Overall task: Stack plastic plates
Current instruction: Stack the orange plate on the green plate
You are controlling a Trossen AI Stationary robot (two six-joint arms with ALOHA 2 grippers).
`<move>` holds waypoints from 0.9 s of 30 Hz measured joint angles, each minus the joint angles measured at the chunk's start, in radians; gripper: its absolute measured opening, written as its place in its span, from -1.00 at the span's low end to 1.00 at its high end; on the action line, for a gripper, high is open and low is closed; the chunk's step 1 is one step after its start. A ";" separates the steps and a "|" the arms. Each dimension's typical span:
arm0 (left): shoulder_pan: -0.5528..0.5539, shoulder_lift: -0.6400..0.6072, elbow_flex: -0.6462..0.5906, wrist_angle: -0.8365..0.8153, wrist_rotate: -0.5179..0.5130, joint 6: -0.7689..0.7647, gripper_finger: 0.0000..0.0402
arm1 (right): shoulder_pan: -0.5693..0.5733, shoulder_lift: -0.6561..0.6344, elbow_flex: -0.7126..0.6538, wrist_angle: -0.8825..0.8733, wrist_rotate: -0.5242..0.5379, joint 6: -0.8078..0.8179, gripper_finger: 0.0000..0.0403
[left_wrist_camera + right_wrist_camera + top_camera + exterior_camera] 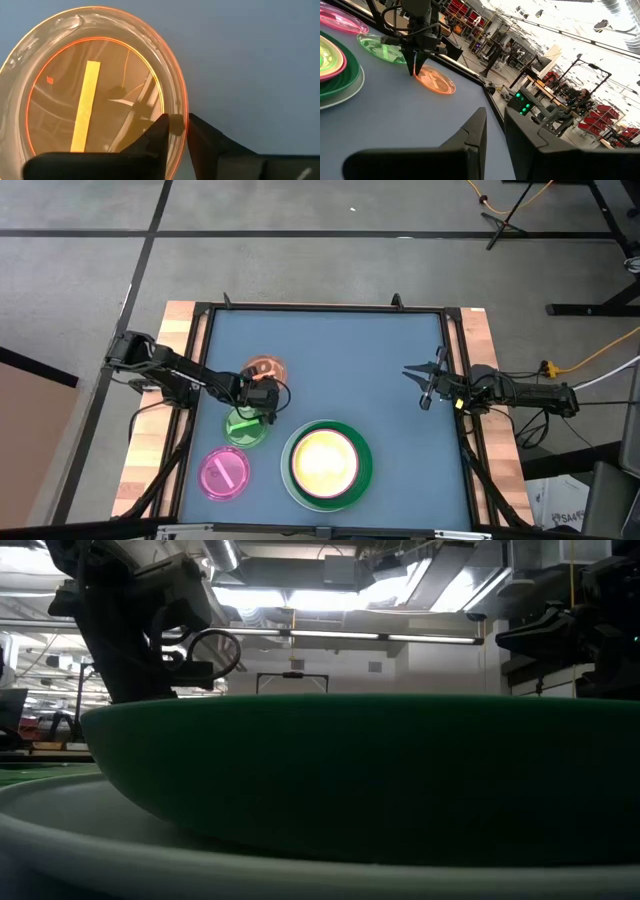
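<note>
The small orange plate point(265, 369) lies flat on the blue mat, toward the left. My left gripper point(262, 395) points down at its near rim and is closing on it. Nearer lie a translucent green plate point(245, 427) and a magenta plate point(225, 473), each flat on the mat. A stack stands at the near middle: the white plate point(290, 492) at the bottom, then the dark green plate point(364, 465), a pink one and the cream plate point(324, 461) on top. My right gripper point(422, 385) waits open above the mat's right side. My left gripper is closing around the orange plate's rim point(176, 131), one finger point(157, 132) over the inside of the plate and the other point(202, 132) outside it. The fingers come from above, pointing down, as the right wrist view shows at the orange plate point(435, 80). The plate looks flat on the mat.
A raised black frame point(320, 307) borders the blue mat, with wooden strips at both sides. Bare mat point(350, 370) lies between the orange plate and my right gripper. In the low view the dark green plate point(350, 780) fills most of the picture. Workshop benches and racks stand beyond the table.
</note>
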 joint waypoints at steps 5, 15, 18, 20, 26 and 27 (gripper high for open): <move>0.000 -0.001 0.000 -0.001 -0.005 0.000 -0.92 | 0.000 0.000 0.000 0.000 0.000 0.000 -0.69; 0.000 -0.001 0.004 -0.002 -0.006 0.007 -0.99 | 0.000 0.000 0.000 0.000 0.000 0.000 -0.69; 0.000 -0.001 0.024 -0.007 0.000 0.010 -0.99 | 0.000 0.000 0.000 0.000 0.000 0.000 -0.69; 0.000 -0.001 0.047 -0.006 0.000 0.043 -1.00 | 0.000 0.000 0.000 0.000 0.000 0.000 -0.69; 0.000 -0.001 0.147 -0.005 -0.008 0.140 -1.00 | 0.000 0.000 0.000 0.000 0.000 0.000 -0.69; 0.000 -0.001 0.168 -0.005 -0.008 0.157 -1.00 | 0.000 0.000 0.000 0.000 0.000 0.000 -0.69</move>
